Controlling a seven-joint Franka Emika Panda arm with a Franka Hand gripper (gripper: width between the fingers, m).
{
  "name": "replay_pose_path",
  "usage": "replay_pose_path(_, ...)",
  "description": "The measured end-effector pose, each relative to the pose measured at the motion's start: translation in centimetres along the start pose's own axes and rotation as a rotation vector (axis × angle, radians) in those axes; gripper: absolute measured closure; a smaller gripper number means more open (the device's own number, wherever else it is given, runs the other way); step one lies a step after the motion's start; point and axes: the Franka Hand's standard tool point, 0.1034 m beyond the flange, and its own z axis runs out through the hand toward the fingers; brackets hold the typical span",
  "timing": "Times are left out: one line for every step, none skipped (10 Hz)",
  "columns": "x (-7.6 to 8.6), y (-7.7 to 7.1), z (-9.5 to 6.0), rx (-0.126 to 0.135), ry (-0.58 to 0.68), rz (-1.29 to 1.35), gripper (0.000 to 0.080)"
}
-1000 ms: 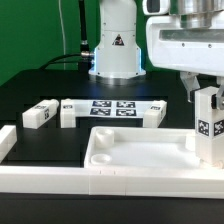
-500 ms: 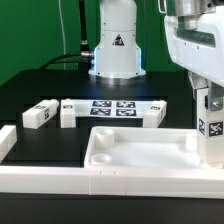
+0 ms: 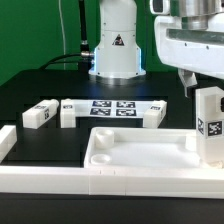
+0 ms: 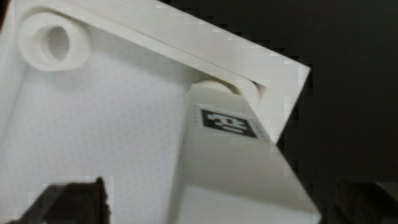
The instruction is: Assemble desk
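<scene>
From the exterior view, the white plastic rectangular desk tray with a raised rim (image 3: pixel 140 152) lies open side up on the black tabletop (image 3: pixel 40 90), its long axis running across the picture. At its corner on the exterior view's right, one white square block leg (image 3: pixel 208 125) stands upright with its long axis vertical, black-and-white tags facing the camera. The gripper (image 3: pixel 203 80) hangs right over the leg's top. Its jaws are apart, and the one visible finger (image 3: pixel 188 84) is clear of the leg.

Beyond the tray lies the marker board (image 3: pixel 112 107), with a loose white leg just beside each end (image 3: pixel 68 115) (image 3: pixel 152 115) and a third (image 3: pixel 38 115) further toward the exterior view's left. Long white border rails (image 3: pixel 60 182) fence the near and left sides.

In the wrist view, the leg (image 4: pixel 231 170) ends at a corner of the tray (image 4: pixel 125 130), and a round socket (image 4: pixel 54 45) shows at another corner. A dark fingertip (image 4: pixel 71 200) stands apart from the leg.
</scene>
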Motion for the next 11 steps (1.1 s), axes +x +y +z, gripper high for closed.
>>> replay_pose_path(-0.21,-0.07,0.0,-0.001,-0.002,-0.1,0.0154)
replay_pose_path(-0.29,-0.1,0.04,0.0,-0.003,-0.2,0.0154)
replay_pose_path(-0.26,-0.08,0.05,0.001,-0.002,-0.286,0.0151)
replay_pose_path(-0.25,-0.08,0.06,0.001,-0.002,-0.369,0.015)
replay_pose_path(-0.25,-0.07,0.06,0.001,-0.002,-0.429,0.015)
replay_pose_path(-0.23,-0.06,0.06,0.001,-0.002,-0.502,0.015)
replay_pose_path(-0.23,-0.06,0.06,0.0,-0.001,-0.581,0.015)
replay_pose_path(-0.22,-0.03,0.07,-0.013,0.01,-0.692,0.015)
replay_pose_path(-0.19,-0.02,0.07,-0.019,0.014,-0.794,0.015)
replay_pose_path(-0.15,-0.05,0.03,-0.019,0.014,-0.901,0.015)
replay_pose_path(-0.13,-0.08,-0.01,-0.021,0.015,-0.968,0.015)
